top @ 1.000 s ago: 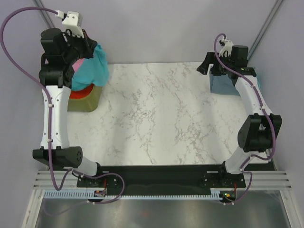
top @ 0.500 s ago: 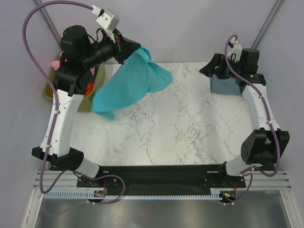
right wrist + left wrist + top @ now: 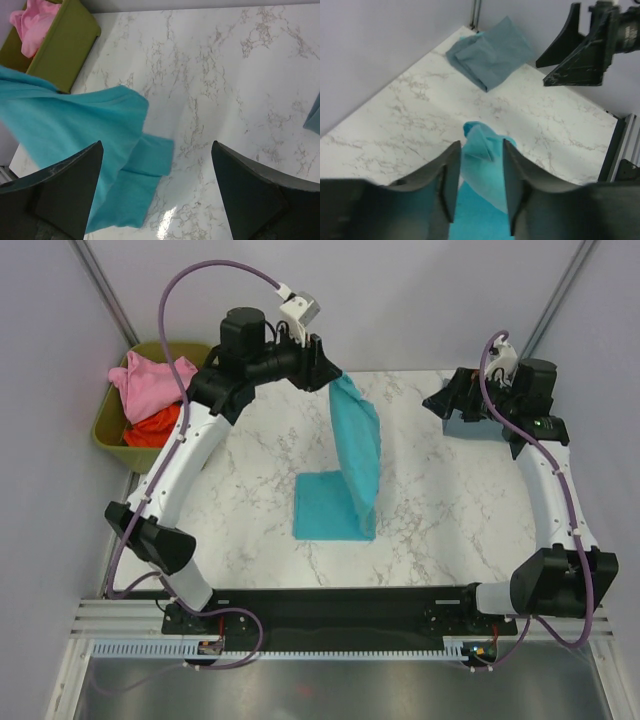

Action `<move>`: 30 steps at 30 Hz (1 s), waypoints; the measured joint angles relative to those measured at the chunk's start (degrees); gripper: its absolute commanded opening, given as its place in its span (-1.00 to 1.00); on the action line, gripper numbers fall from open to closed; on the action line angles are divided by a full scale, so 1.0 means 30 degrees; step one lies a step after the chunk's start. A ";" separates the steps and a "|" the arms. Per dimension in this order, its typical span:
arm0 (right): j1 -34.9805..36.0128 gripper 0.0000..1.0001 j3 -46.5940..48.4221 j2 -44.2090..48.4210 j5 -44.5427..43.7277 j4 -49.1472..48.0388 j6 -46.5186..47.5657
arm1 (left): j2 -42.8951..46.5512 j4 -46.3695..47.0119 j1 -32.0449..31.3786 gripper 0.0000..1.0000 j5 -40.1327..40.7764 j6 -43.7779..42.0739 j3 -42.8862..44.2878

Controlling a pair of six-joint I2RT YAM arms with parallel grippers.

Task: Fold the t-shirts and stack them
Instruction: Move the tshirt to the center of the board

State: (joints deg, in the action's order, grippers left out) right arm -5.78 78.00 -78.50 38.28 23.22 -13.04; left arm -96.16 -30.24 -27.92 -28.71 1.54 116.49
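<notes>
As the left gripper point(image 3: 330, 375) lets go of its top, the teal t-shirt point(image 3: 357, 450) hangs upright over mid-table, lower end lying toward the near edge; the right gripper point(image 3: 443, 400), jaws apart, hovers at the far right corner.

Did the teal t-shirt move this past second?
Yes. The teal t-shirt, held by the left pincer, swung rightward from the olive bin to the table centre.
</notes>
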 measured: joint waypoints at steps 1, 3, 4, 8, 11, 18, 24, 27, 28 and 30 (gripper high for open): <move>-0.0044 0.96 -0.0153 0.0000 0.0029 0.0015 0.0051 | -0.0189 -0.0066 0.0000 0.24 0.0168 0.0095 -0.0364; -0.0102 0.96 -0.0211 0.0000 0.0124 0.0073 0.0087 | -0.0401 -0.0284 0.0000 0.36 0.0678 0.0117 -0.1246; -0.0131 0.96 -0.0211 0.0000 0.0219 0.0095 0.0124 | -0.0335 -0.0437 0.0000 0.38 0.0991 0.0124 -0.1865; -0.0124 0.96 -0.0364 0.0000 0.1042 -0.0007 0.0160 | 0.0976 -0.0838 0.0036 0.40 0.2106 0.0124 -0.5377; 0.0015 0.96 -0.1253 -0.0109 0.1727 -0.0146 0.0277 | 0.2827 -0.1668 0.0131 0.36 0.3060 0.0197 -0.8925; 0.0423 0.90 -0.3308 -0.3723 0.2922 -0.0168 0.0393 | 0.5042 -0.2528 0.0656 0.31 0.3534 0.0692 -1.5395; 0.0474 0.82 -0.2973 -0.8961 0.3803 -0.0160 0.0255 | 0.5056 -0.2834 0.0787 0.26 0.3854 0.0816 -1.7828; 0.0576 0.77 -0.1457 -1.1052 0.4306 -0.0211 0.0087 | 0.5056 -0.2812 0.0809 0.25 0.3512 0.0845 -1.8345; 0.0641 0.75 -0.0925 -1.1511 0.4444 -0.0299 0.0051 | 0.5042 -0.2820 0.0809 0.26 0.3468 0.0845 -1.8447; 0.0852 0.72 0.0379 -1.2364 0.4772 -0.0590 -0.0095 | 0.4947 -0.2812 0.0809 0.26 0.3453 0.0845 -1.8608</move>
State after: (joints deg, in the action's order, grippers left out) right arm -3.22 79.13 -115.59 52.60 21.45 -13.32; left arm -81.32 -38.68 -25.50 -18.35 4.08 60.66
